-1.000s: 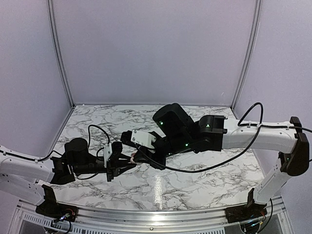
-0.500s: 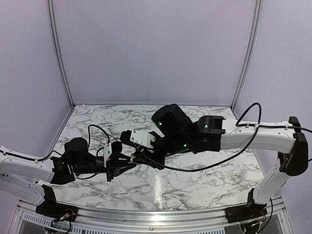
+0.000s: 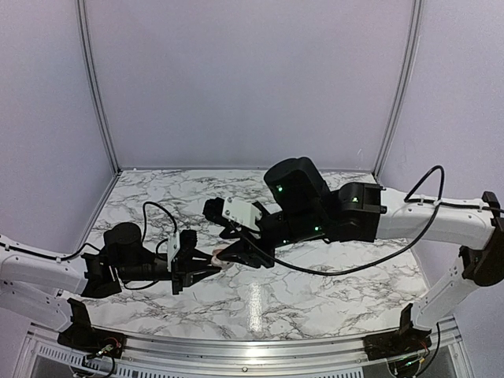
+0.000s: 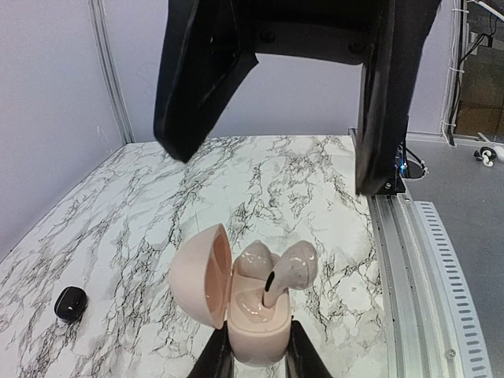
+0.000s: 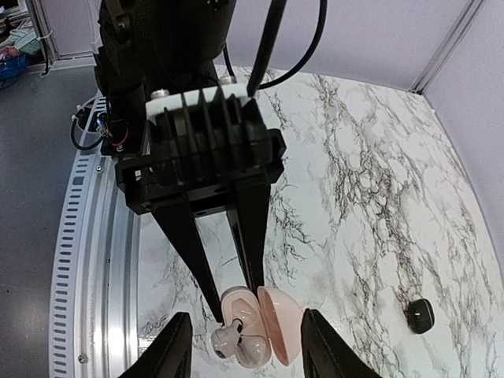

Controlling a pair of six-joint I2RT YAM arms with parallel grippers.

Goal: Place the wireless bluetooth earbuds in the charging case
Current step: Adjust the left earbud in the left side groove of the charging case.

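— Pale pink shell in your left pincer: what is it, and where?
— The charging case. My left pincer is clamped on its lower body, one finger on each side. Position: over the marble counter, left of the middle, nearer the near edge than the far one. Whether its base touches the marble, I cannot tell.
— Lid?
— Lid swung open, standing up on the far-edge side, hollow facing the wells.
— The earbuds?
— Both earbuds are at the wells, the same pale pink as the case. The one toward the near edge stands high and tilted, with a dark stripe down its stem and the stem end in the well. The other sits lower, beside the lid. Fully seated or not: cannot tell.
— Your right pincer?
— Right pincer spread wide, nothing in it. It hangs over the case, apart from it. From its own camera the case shows between the two tips.
— Anything else down there?
— One small black lump lying on the marble, well apart from the case, on its far-edge side.
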